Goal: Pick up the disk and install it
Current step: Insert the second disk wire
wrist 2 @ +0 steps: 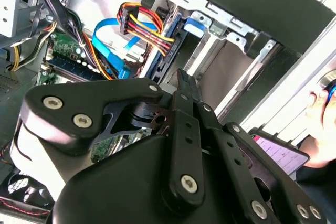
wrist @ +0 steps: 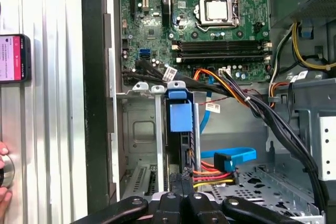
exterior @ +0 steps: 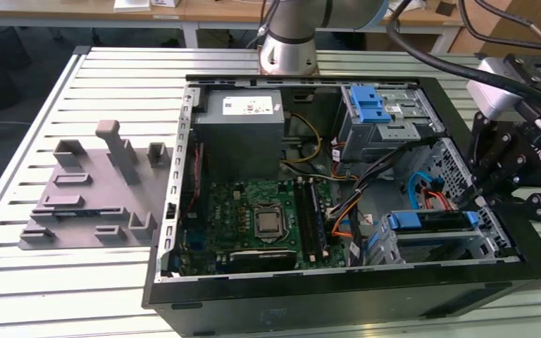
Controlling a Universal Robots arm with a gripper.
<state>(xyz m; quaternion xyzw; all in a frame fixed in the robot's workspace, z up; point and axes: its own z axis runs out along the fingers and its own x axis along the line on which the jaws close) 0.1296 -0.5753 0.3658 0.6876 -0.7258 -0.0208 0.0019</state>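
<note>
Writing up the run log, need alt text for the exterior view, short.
An open black computer case lies on a slatted metal table, its green motherboard exposed. The arm's end effector hangs over the drive bay at the exterior view's right, where the disk with blue rails sits. A grey fixture plate lies on the left.

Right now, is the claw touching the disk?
Cannot tell. In the first wrist view the claw sits right at the disk, which stands in its bay, but no clear contact or gap shows.

Even bright light, soft shadows, mild blur.
</note>
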